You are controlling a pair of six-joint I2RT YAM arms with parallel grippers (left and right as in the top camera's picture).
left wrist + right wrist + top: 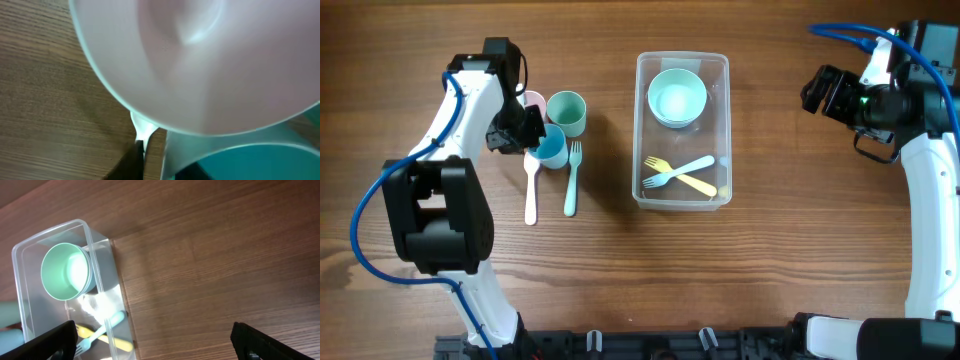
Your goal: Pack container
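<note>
Two forks lie crossed in the lower end of the container [639, 130]: a pale blue fork [685, 169] and a yellow fork [698, 185]. A mint bowl [677, 97] sits in its upper end. The clear container stands on the wooden bench [770, 250] at the middle of the overhead frame, its long side running up and down.

Left of it, a green cup [566, 112] and a blue cup [551, 150] stand close together, with a pink cup [533, 98] mostly hidden under the left arm. Below the cups, a white spoon [531, 190] and a teal fork [571, 180] lie side by side.

The left hand [520, 128] sits right at the cluster of cups. In its wrist view the pink cup [210, 60] fills most of the frame, and the hand is closing on the blue cup.

The right hand [820, 90] hangs in the upper right of the overhead frame, well apart from the container. Its wrist view shows its fingers [50, 340] spread wide, released and holding nothing, with the container in the left half of that frame.
</note>
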